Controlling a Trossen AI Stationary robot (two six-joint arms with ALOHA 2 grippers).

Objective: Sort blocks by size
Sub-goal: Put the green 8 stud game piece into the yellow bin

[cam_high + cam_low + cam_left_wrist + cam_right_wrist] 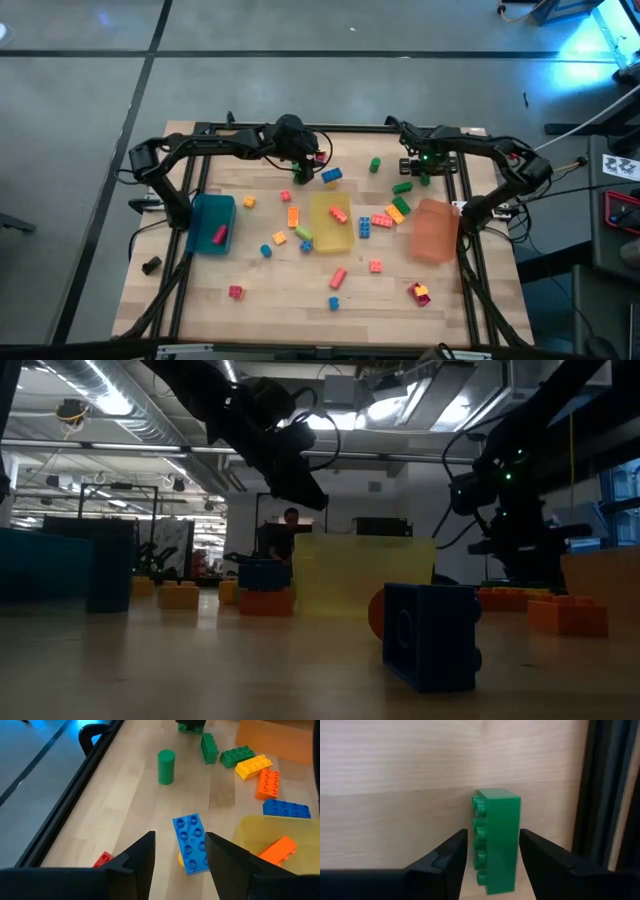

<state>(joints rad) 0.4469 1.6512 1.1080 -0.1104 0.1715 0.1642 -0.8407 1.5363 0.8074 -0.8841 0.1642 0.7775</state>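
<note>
Small coloured blocks lie scattered over the wooden table (300, 290). My left gripper (303, 167) hangs open above the table's far middle. A blue studded block (191, 842) lies just beyond its fingertips, resting partly on a small yellow piece (180, 859). My right gripper (492, 857) points down, open, at the far right. Its fingers stand on either side of a green block (496, 840) that lies on its side on the table, studs sideways. A narrow gap shows on the stud side.
A blue bin (212, 222), a yellow bin (332, 222) and an orange bin (435, 230) stand in a row mid-table. A green cylinder (166, 766) and several green, yellow, orange and blue blocks (252, 765) lie between the arms. The black frame rail (600, 795) runs close beside the green block.
</note>
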